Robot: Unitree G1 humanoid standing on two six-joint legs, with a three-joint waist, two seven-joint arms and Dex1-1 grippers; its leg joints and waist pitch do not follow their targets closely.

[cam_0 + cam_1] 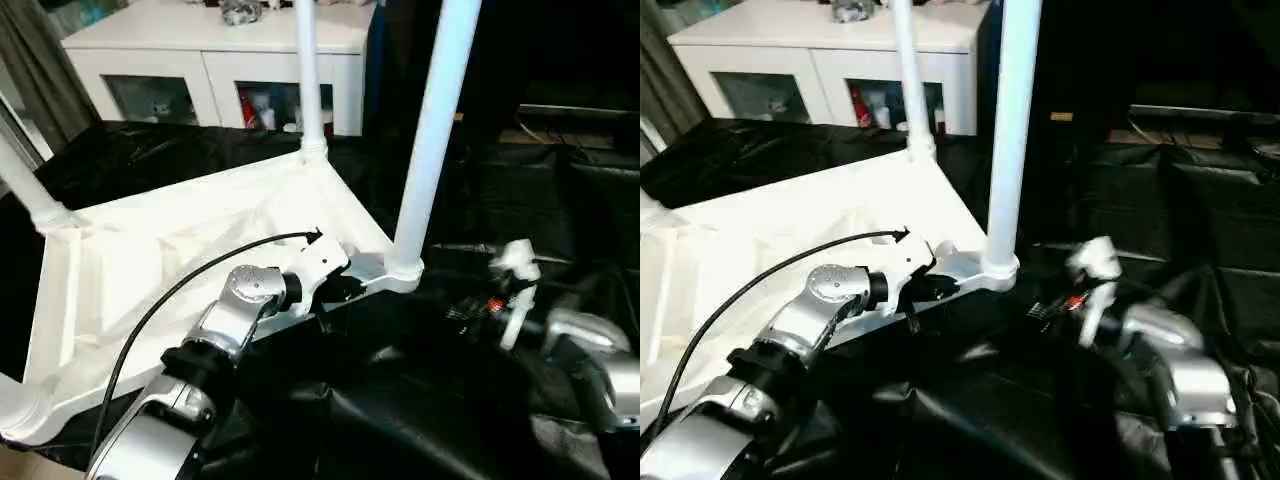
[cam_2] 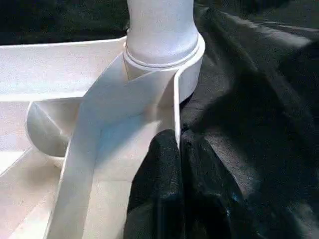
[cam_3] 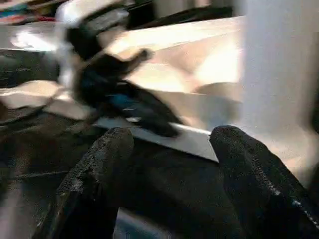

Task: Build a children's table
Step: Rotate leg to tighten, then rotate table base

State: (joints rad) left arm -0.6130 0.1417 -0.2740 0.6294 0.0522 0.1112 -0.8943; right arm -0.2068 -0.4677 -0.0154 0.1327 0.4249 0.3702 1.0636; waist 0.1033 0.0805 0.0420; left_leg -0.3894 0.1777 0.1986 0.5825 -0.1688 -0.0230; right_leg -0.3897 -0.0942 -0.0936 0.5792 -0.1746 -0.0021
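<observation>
The children's table [image 1: 180, 240] lies upside down on black cloth, its ribbed underside facing up. Three white legs stand upright in their corner sockets: a near right one [image 1: 435, 130], a far one [image 1: 308, 70] and a left one [image 1: 25, 190]. My left gripper [image 1: 335, 290] is shut on the table's rim [image 2: 175, 114], just beside the near right leg's socket [image 2: 162, 55]. My right gripper [image 3: 172, 137] hangs open to the right of that corner, apart from the table, with nothing between its black fingers [image 3: 104, 159].
A white glass-door cabinet [image 1: 210, 60] stands behind the table. Crumpled black cloth [image 1: 400, 400] covers the surface in front and to the right. A black cable [image 1: 180, 290] arcs over my left forearm.
</observation>
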